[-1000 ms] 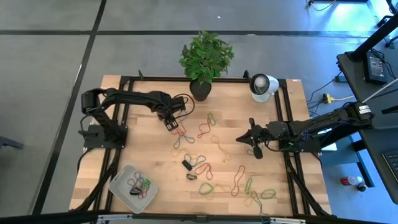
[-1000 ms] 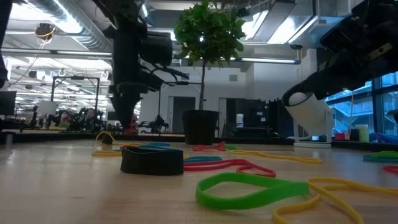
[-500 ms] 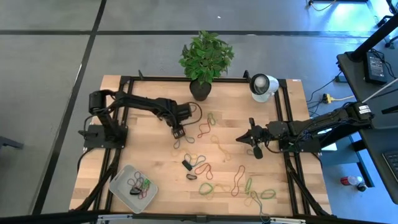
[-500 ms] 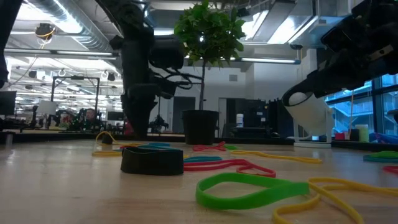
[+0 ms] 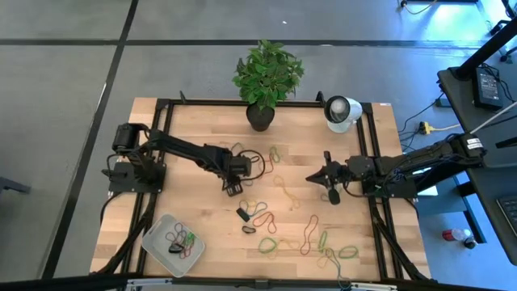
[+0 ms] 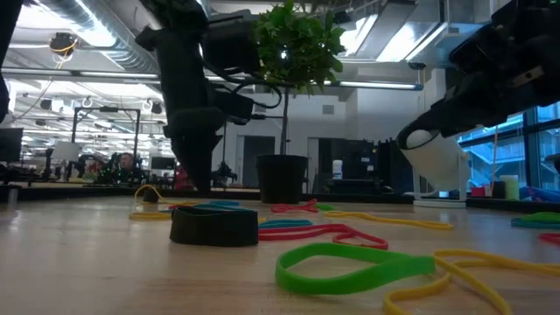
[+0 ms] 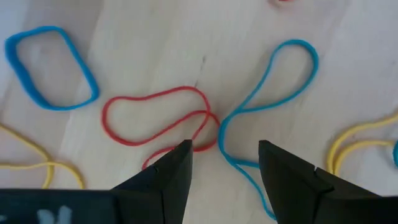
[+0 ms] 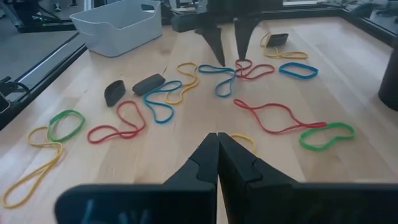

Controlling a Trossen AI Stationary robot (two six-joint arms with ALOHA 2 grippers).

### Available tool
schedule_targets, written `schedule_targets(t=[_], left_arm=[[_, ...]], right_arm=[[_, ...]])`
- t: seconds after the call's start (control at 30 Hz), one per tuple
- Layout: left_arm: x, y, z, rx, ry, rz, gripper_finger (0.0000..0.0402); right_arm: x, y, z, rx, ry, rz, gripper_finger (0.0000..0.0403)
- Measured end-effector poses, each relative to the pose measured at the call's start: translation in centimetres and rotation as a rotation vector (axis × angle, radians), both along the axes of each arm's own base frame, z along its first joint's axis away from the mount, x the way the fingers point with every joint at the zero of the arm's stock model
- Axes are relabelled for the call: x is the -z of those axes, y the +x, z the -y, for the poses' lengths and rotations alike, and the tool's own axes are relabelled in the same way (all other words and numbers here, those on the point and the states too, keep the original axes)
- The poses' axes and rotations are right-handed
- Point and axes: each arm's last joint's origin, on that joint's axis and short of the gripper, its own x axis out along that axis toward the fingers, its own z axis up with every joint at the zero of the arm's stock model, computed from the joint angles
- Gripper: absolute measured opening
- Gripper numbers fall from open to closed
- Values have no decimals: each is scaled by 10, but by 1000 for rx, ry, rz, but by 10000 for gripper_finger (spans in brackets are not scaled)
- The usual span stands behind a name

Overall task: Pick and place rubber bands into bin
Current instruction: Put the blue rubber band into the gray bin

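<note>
Many rubber bands (image 5: 267, 219) in red, blue, yellow and green lie flat across the wooden table. The whitish bin (image 5: 155, 244) stands at the near left corner with several bands in it. My left gripper (image 7: 225, 149) points down, open, close over a twisted red band (image 7: 155, 117) and a blue band (image 7: 268, 92) near the table's middle. In the right wrist view its two fingers (image 8: 216, 42) stand over that same pair. My right gripper (image 8: 217, 137) is shut and holds nothing; it hovers at the table's right side (image 5: 312, 179), pointing left.
A potted plant (image 5: 265, 79) and a white round device (image 5: 341, 111) stand at the far edge. Two small wide black rubber bands lie among the others toward the near edge. Bare wood lies between the bin and the bands.
My left gripper has swung from the far-left bands toward the table's near edge and a little to the right, sinking slightly and tipping. It has stayed open and now hangs over the red and blue bands. Nothing on the table has moved.
</note>
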Motion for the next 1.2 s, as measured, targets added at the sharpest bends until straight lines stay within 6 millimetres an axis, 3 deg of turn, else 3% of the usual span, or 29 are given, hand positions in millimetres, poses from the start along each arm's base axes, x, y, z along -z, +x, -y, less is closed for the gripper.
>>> schedule_targets(t=[0.33, 0.43, 0.6, 0.7, 0.97, 1.13, 1.2], left_arm=[[31, 10, -1, -34, -3, -60, 175], [32, 10, -1, -37, -3, -61, 153], [16, 11, 2, -21, 11, -30, 59], [-7, 16, 7, -10, 7, 60, 11], [-51, 16, 26, 29, 54, 202, 2], [-48, 11, 30, 12, 72, 166, 10], [-38, 10, 30, 2, 67, 137, 20]], right_arm=[[-2, 1, 2, 13, -1, 17, 9], [-2, 1, 2, 8, -16, 18, 9], [-2, 1, 2, 7, -17, 18, 9], [-2, 1, 2, 8, -16, 23, 9], [-3, 1, 2, 2, -35, 37, 9], [-7, 2, 2, 1, -41, 78, 9], [-7, 2, 2, 1, -41, 77, 9]])
